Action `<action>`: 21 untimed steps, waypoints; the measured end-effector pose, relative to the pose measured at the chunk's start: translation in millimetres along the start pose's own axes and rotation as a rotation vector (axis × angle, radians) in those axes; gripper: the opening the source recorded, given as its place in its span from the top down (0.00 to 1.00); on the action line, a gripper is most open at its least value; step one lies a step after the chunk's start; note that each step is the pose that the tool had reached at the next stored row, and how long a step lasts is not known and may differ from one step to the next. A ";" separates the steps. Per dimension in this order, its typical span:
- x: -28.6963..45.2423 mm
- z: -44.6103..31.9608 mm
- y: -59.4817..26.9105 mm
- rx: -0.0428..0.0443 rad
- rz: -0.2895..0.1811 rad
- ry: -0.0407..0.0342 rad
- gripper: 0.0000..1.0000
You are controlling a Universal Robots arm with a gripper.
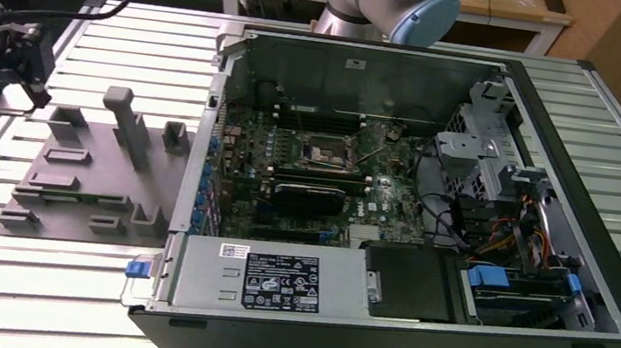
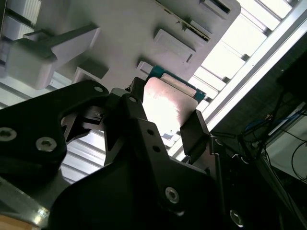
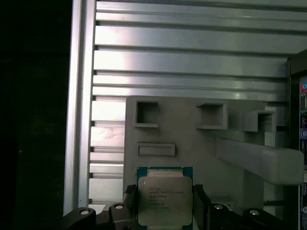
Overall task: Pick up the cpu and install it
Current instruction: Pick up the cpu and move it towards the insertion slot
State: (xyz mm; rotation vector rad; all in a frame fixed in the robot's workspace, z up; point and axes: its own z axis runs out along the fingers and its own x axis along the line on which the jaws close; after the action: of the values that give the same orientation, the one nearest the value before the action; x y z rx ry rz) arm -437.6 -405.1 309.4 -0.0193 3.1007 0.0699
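Observation:
The cpu (image 3: 164, 200), a flat square chip with a shiny silver top and a green edge, sits between my gripper's (image 3: 164, 206) two black fingers (image 3: 199, 205), which are shut on its opposite sides. The second wrist view shows the same grip: the cpu's bright top (image 2: 168, 103) lies between the fingers, with the gripper (image 2: 165, 115) around it. In the exterior view the gripper (image 1: 21, 95) hangs over the far corner of the grey fixture plate (image 1: 74, 191), at that view's left. The black socket (image 1: 325, 152) lies on the motherboard inside the open computer case.
The open computer case (image 1: 592, 171) lies on the slatted metal table (image 1: 27, 300), to the exterior view's right of the fixture plate. Grey blocks and a tall post (image 1: 123, 122) stand up from the plate. Cables, a drive cage and a power supply (image 1: 263, 278) crowd the case.

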 end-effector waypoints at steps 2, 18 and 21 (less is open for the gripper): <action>-0.2 -4.1 0.2 0.0000 0.000 -0.0009 0.45; -1.4 -35.0 1.6 0.0001 0.000 -0.0081 0.45; -1.7 -40.6 1.8 0.0001 0.000 -0.0097 0.45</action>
State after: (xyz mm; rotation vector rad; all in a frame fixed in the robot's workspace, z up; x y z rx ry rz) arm -437.5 -405.1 350.1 -0.0196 3.0910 0.0696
